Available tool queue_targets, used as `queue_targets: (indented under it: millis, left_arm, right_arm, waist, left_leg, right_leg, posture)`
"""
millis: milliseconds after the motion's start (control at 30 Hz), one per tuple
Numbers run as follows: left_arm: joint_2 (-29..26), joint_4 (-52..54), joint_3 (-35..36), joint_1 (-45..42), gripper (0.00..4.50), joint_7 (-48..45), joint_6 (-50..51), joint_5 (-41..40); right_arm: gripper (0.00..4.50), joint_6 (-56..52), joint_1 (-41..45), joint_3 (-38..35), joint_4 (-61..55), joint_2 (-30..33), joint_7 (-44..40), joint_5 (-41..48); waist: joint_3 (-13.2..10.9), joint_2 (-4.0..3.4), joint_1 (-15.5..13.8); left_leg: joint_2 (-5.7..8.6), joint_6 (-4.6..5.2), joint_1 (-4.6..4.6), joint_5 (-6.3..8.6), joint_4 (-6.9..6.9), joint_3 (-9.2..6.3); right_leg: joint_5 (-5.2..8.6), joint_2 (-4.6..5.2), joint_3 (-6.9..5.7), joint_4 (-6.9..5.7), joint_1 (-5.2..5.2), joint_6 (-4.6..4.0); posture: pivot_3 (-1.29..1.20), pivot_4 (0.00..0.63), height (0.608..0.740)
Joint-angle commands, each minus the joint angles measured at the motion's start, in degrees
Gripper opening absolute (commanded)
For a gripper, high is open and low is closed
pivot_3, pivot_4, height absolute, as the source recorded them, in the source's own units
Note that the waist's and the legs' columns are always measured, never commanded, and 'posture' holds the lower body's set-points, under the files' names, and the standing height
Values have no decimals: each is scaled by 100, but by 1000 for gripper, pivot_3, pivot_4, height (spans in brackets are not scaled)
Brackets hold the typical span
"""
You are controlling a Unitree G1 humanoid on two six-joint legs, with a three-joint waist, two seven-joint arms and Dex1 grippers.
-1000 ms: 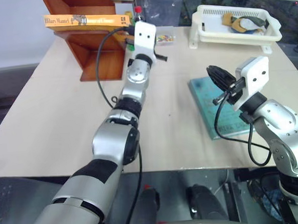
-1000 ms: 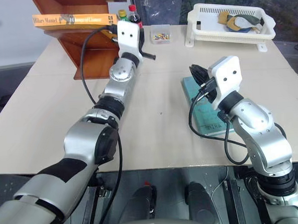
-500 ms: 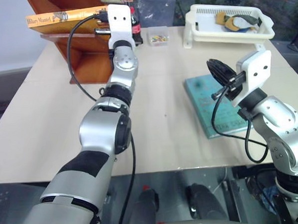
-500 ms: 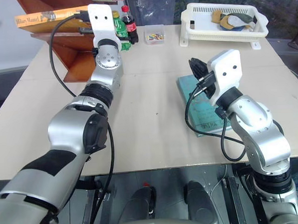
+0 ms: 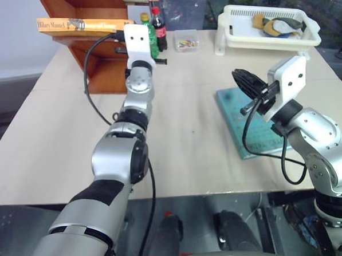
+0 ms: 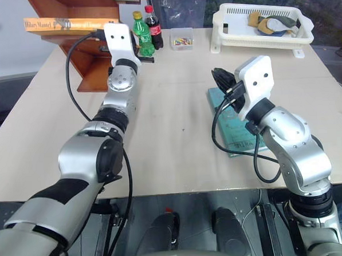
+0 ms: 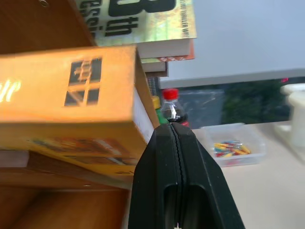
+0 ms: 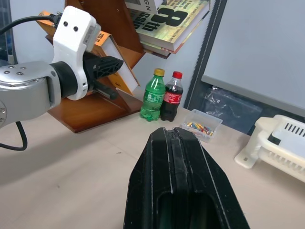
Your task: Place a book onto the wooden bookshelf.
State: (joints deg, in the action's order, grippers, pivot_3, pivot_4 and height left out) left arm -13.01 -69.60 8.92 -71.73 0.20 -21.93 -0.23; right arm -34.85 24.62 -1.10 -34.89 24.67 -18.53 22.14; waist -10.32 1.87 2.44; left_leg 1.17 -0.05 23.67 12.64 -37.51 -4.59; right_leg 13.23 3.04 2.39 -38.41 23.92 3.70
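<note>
Now the book (image 5: 82, 25) lies flat on a board of the bookshelf (image 5: 102, 68), with its long axis running left-right and its left end sticking out past the shelf's left side. Its orange spine faces the robot. It seems already put on the shelf but not pushed in fully; this is my judgement.

Just right of the shelf, the left gripper (image 7: 176, 131) is clenched shut and holds nothing. In the left wrist view its tip is right beside the book's right end, and I cannot tell if it touches. So the book lies to the left of this gripper, and a push along the book's long axis would go leftward. The left arm is stretched far forward, gripper pointing slightly up.

Further right of the shelf stand two bottles (image 5: 154, 32), then a small box (image 5: 186, 41).

Well right of the shelf, the right gripper (image 5: 246, 84) is also shut and empty, raised above a teal book (image 5: 245, 121). The left arm is much nearer.
</note>
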Motion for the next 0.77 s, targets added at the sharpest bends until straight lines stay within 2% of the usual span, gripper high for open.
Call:
queue_targets:
  millis: [33, 100, 200, 300, 367, 400, 433, 467, 600, 700, 767]
  left_arm:
    - [14, 1113, 161, 635, 0, -1899, 77, -827]
    - [-18, 1874, 142, 1160, 692, -2552, 488, -1177]
    - [-161, 3346, 61, 2082, 1947, -3211, 1375, -1652]
    - [-798, 5295, -64, 3371, 3276, -3973, 2824, -2253]
    - [-1267, 6239, -37, 4041, 4285, -4221, 3525, -2529]
    - [-1577, 6627, 79, 4393, 4500, -4368, 3825, -2691]
    - [-1842, 6911, 210, 4680, 4500, -4460, 4060, -2805]
    - [-2136, 7164, 373, 4997, 4500, -4569, 4306, -2926]
    - [-2917, 7789, 936, 5985, 4500, -4970, 4733, -3266]
    - [-3402, 7729, 1355, 6488, 4500, -5382, 4749, -3306]
    - [-3698, 7446, 1517, 6575, 4500, -5622, 4635, -3223]
  right_arm:
    - [48, 65, -37, -226, -80, 167, -193, 75]
    - [0, 56, -207, -301, -64, 297, -348, 115]
    - [840, 82, -565, -501, -36, 471, -509, 187]
    - [2180, 21, -1306, -920, -212, 808, -804, 324]
    - [3164, -20, -1829, -1283, -382, 992, -970, 473]
    - [3640, -42, -2210, -1538, -526, 1129, -1112, 542]
    - [3923, -58, -2560, -1784, -652, 1236, -1241, 612]
    - [4441, -82, -2964, -2105, -800, 1313, -1389, 739]
    - [4441, -18, -4215, -3217, -1136, 1382, -1852, 1084]
    - [4441, 34, -5007, -3967, -1253, 1332, -2111, 1176]
    - [4441, 53, -5516, -4408, -1315, 1274, -2307, 1238]
  waist:
    - [0, -1, -12]
    - [0, -1, -14]
    - [1, -1, -13]
    - [2, -3, 2]
    - [3, -8, 6]
    - [3, -9, -3]
    - [3, -15, -23]
    - [5, -18, -37]
    - [10, -28, -80]
    - [7, -33, -147]
    - [7, -33, -156]
  left_leg:
    - [0, 0, 1, 0, 1, -2]
    - [0, 0, 4, 0, 1, -3]
    - [-2, 0, 8, 0, 3, -3]
    - [-6, 0, 6, 0, 7, -3]
    - [-30, 0, 3, 0, 18, -12]
    - [-33, 0, 3, 0, 21, -15]
    - [-33, 0, 3, 0, 21, -16]
    - [-37, 0, 3, 1, 22, -16]
    - [-41, 0, -12, 1, 22, -3]
    - [-46, 0, -48, 1, 18, 12]
    - [-65, -2, -104, 3, 22, 25]
  right_leg:
    - [0, 0, -3, 1, 0, -1]
    - [0, 1, -3, 6, -1, -1]
    - [0, 5, -2, 18, -3, -1]
    - [0, 4, -1, 24, -4, -2]
    - [0, -1, 8, 33, -4, -3]
    - [0, -4, 9, 37, -2, -3]
    - [0, -5, 7, 37, -2, -3]
    - [1, -3, 4, 39, -4, -4]
    - [2, -2, -8, 47, -30, -3]
    - [18, -2, -3, 53, -64, -22]
    - [34, -5, 3, 59, -109, -3]
  posture:
    - [0, 150, 740]
    - [0, 150, 740]
    - [0, 150, 740]
    - [0, 150, 740]
    - [0, 150, 740]
    - [0, 150, 740]
    - [0, 150, 740]
    - [0, 150, 740]
    - [0, 150, 740]
    - [0, 150, 740]
    - [0, 150, 740]
